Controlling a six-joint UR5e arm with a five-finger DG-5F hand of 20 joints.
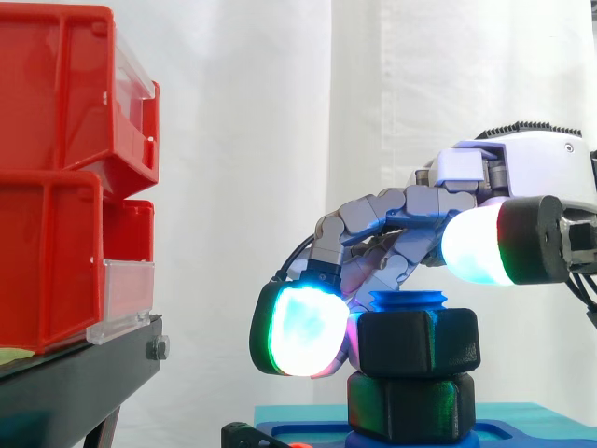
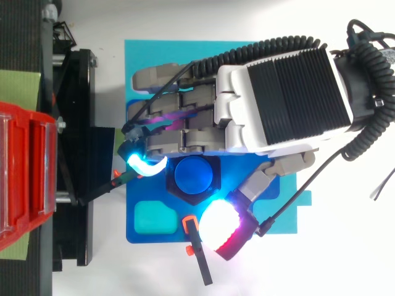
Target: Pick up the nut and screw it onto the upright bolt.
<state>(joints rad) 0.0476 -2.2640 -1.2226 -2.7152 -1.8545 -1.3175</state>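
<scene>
A blue upright bolt (image 2: pixel 195 174) stands on a blue base plate (image 2: pixel 279 213). On its thread sit two black nuts: a lower nut (image 1: pixel 410 406) and, on top of it, an upper nut (image 1: pixel 420 342), with the bolt's blue tip (image 1: pixel 409 301) showing just above. My hand (image 2: pixel 281 98) reaches in from the right, over the bolt. Its fingers curl round the upper nut, and a cyan-glowing fingertip (image 1: pixel 300 329) lies against the nut's left side. The white-glowing thumb pad (image 1: pixel 478 245) hangs a little higher on the near side, apart from the nut.
Red bins (image 1: pixel 56 187) are stacked on a black stand (image 1: pixel 84 373) to the left of the plate. A black clamp with orange tips (image 2: pixel 199 256) lies at the plate's near edge. A teal recess (image 2: pixel 153 216) is set in the plate beside the bolt.
</scene>
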